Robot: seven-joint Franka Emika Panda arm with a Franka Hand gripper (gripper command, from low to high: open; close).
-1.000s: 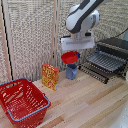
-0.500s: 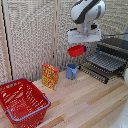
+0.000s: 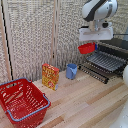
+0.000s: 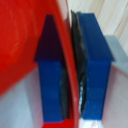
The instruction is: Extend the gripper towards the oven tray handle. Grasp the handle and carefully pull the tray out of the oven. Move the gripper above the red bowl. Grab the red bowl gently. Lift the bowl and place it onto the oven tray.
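Note:
My gripper (image 3: 89,44) hangs under its white mount, shut on the rim of the small red bowl (image 3: 86,48). The bowl is held in the air, just beyond the near-left corner of the oven tray (image 3: 104,62). That dark wire rack sticks out of the black oven (image 3: 119,46) at the exterior view's right. Its handle (image 3: 93,73) is the thin bar along the front edge. In the wrist view the blue fingertips (image 4: 94,65) pinch the red bowl's wall (image 4: 20,45) between them.
A blue cup (image 3: 72,71) and a yellow-red box (image 3: 50,76) stand on the wooden table near the screen wall. A large red mesh basket (image 3: 22,102) sits at the exterior view's lower left. A white object (image 3: 125,75) shows at the right edge.
The gripper has carried the red bowl up and toward the exterior view's right, from above the blue cup to the tray's edge.

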